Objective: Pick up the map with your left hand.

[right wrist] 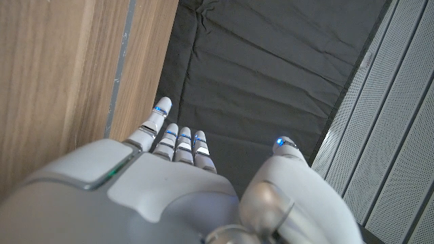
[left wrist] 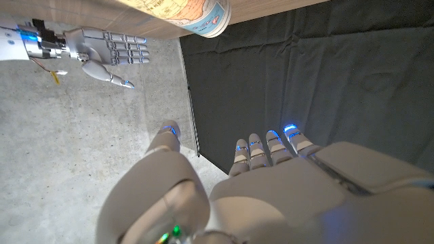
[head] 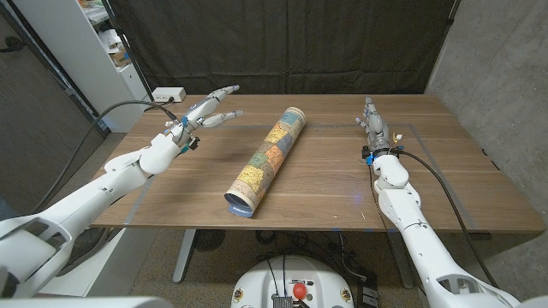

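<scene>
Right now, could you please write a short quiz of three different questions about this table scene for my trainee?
1. True or false: the left robot hand already holds the rolled map.
2. What lies between the two robot hands on the wooden table?
3. The right robot hand is: A) gripping the map, B) holding nothing, C) pressing the map's end.

Key: 1 false, its fingers are spread, apart from the map. 2 the rolled map. 3 B.
</scene>
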